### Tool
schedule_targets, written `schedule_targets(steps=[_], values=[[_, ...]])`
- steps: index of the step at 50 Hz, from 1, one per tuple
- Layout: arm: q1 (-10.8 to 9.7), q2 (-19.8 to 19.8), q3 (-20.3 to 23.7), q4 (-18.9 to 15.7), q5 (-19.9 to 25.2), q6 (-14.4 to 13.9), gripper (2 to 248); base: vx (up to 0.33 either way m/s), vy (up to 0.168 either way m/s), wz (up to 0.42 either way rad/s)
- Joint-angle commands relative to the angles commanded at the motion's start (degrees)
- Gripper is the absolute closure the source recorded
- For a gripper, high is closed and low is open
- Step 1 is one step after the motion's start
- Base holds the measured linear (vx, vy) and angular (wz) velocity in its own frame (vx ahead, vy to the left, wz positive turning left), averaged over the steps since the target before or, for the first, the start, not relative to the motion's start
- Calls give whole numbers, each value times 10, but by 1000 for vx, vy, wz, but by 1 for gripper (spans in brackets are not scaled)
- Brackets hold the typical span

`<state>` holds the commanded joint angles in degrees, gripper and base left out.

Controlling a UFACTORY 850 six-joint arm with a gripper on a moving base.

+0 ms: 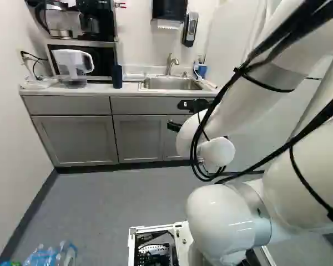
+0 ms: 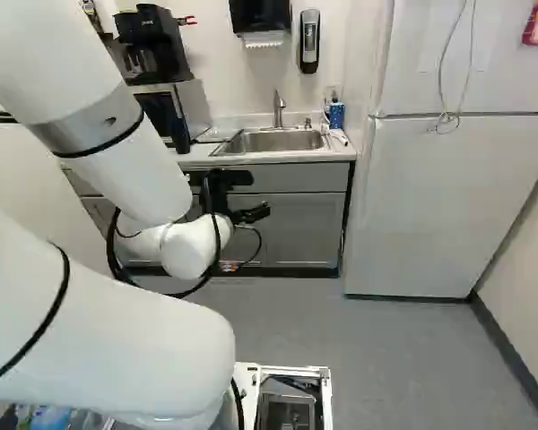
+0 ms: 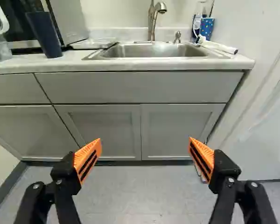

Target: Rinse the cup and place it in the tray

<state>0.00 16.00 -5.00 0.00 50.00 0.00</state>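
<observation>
My gripper (image 2: pixel 258 213), at the end of the lowered arm, hangs before the cabinets. The wrist view shows the gripper (image 3: pixel 145 140) open, its orange-padded fingers wide apart with nothing between them. A tall dark blue cup (image 3: pixel 45 35) stands upright on the counter, left of the sink in the left base view; the gripper is lower and apart from it. A low, pale tray (image 3: pixel 94 43) lies between this cup and the sink (image 3: pixel 154 51). Beyond the sink basin rises the faucet (image 3: pixel 152 21). What the cup contains is hidden.
Ahead stand the counter (image 3: pixel 130 66) and grey cabinets (image 1: pixel 75 138). A water pitcher (image 1: pixel 72 64) and microwave are beside the dark cup. A brush (image 3: pixel 219 47), a dotted blue cup (image 3: pixel 206 28) and a soap bottle (image 2: pixel 336 115) stand past the sink, near the white fridge (image 2: pixel 448 206).
</observation>
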Motion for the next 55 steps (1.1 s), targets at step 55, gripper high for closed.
schedule_targets(steps=[55], values=[[0, -40, -90, 0, 0, 0, 3, 0, 0, 0]])
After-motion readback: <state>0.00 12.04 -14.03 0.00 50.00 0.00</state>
